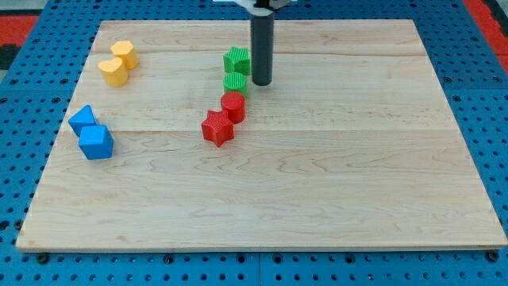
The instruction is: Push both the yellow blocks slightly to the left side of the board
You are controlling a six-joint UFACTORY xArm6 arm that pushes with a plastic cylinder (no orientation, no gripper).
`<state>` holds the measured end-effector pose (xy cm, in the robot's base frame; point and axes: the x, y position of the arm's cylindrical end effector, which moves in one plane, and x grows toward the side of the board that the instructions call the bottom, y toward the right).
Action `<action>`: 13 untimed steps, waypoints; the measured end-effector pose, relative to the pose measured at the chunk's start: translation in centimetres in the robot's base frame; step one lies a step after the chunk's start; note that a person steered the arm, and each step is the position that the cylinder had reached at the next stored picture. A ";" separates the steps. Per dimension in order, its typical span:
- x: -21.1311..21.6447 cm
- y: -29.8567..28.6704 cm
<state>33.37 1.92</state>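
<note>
No pincer is fitted, so no state can be told. The board (317,199) is wide; my tip (262,83) is set beside the green blocks (236,61). Both yellow blocks (119,63) sit upper left, untouched; pushing judged pending.

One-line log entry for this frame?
my tip: right of green blocks, far from targets | yellow blocks: paired, top left of board | red blocks: centre | blue blocks: left edge
</note>
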 end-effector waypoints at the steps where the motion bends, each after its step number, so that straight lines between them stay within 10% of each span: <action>1: -2.4 0.4; 5: -7.5 -19.9; 10: 4.8 -18.4; 13: 21.5 -24.4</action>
<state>54.89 -22.45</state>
